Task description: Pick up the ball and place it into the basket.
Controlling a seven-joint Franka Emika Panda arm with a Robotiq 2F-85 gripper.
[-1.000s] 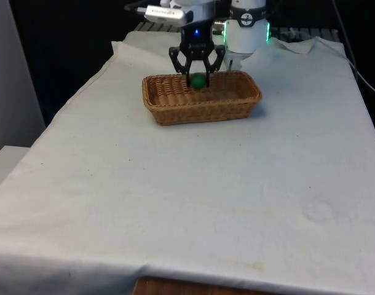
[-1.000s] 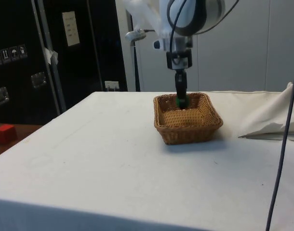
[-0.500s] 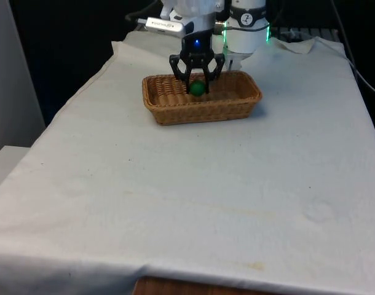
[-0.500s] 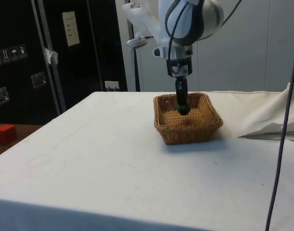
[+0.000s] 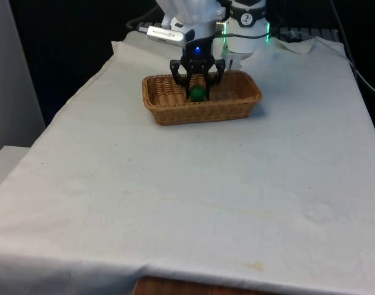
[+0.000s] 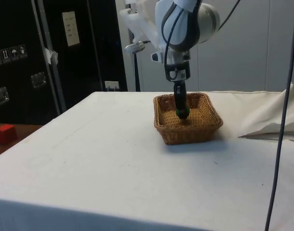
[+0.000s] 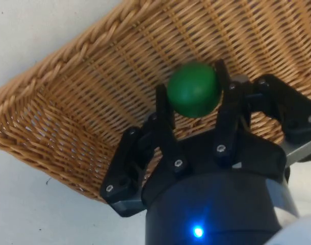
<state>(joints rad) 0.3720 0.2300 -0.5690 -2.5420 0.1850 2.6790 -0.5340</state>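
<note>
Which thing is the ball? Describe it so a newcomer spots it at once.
On the white-clothed table stands a brown wicker basket. Inside its rim, the black gripper holds the ball between its fingers. It is small, round, smooth and green, unlike everything around it.

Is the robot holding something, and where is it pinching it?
Yes. The end effector is shut on the green ball, one finger on each opposite side of its middle, down inside the wicker basket.

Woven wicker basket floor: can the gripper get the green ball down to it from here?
Probably yes. The gripper is shut on the green ball and already inside the woven wicker basket, below its rim in the side view. The basket holds nothing else, so the way down looks free.
</note>
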